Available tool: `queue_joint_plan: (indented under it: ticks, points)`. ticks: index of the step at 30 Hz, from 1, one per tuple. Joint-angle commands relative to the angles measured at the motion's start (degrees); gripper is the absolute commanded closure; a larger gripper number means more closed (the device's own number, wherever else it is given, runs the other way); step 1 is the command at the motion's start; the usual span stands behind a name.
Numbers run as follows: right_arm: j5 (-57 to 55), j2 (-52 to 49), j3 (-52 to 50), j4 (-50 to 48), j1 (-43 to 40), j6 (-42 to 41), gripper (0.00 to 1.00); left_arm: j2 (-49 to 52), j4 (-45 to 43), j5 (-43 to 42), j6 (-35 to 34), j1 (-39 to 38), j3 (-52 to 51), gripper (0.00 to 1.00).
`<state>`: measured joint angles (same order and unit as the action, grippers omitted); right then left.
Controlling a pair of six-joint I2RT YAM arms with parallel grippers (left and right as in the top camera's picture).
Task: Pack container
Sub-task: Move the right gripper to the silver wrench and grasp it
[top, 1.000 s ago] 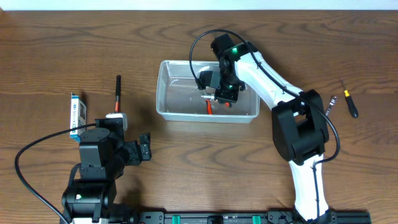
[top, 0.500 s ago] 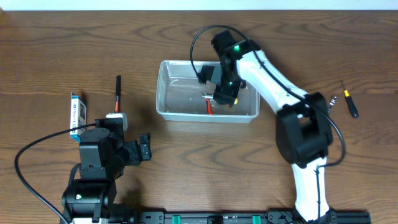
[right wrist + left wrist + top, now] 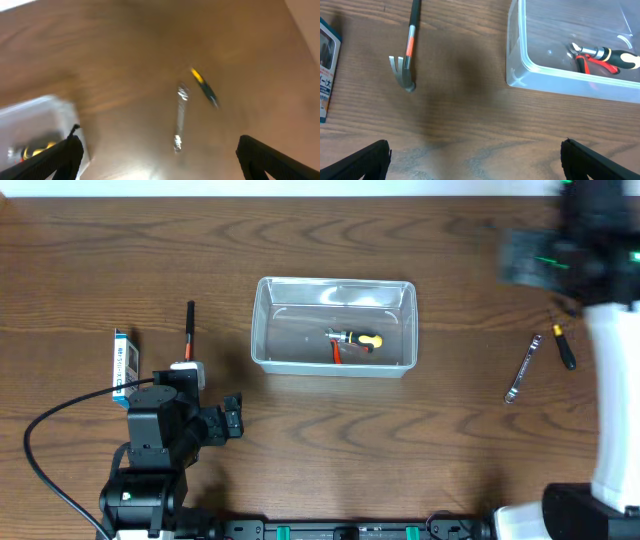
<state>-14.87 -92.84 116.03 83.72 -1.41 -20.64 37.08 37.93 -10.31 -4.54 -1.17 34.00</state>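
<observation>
Clear container (image 3: 335,281), right gripper (image 3: 159,157) well apart rightward, jaws spread

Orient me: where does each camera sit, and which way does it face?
Overhead: above the table, looking straight down on the container, left arm at bottom left, right arm blurred at right.
Left wrist: low, facing the small hand rake and the container's corner; own jaws in the bottom corners.
Right wrist: raised, blurred, looking down at wrench and screwdriver; jaws in the corners.
Shared: all three show the container.
</observation>
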Motion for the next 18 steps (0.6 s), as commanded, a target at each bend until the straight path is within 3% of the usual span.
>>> queue_joint_plan:
  ticks: [1,5,9,18]
  points:
    - [1.6,-0.4,-0.8,3.9,-6.2,-13.5,0.01,-0.1,-0.1,0.5,-0.5,0.3,1.1,0.02]
    - [3.6,-0.4,-3.9,6.0,-11.7,-10.4,0.01,-0.1,-0.1,0.5,-0.5,0.3,1.1,0.02]
    - [4.0,-0.4,-13.4,3.5,-13.7,-10.6,0.01,-0.1,-0.1,0.5,-0.5,0.3,1.1,0.02]
    - [7.8,-0.5,-40.4,-18.5,-14.0,-10.4,0.01,-0.1,0.0,0.5,-0.5,0.3,1.1,0.02]
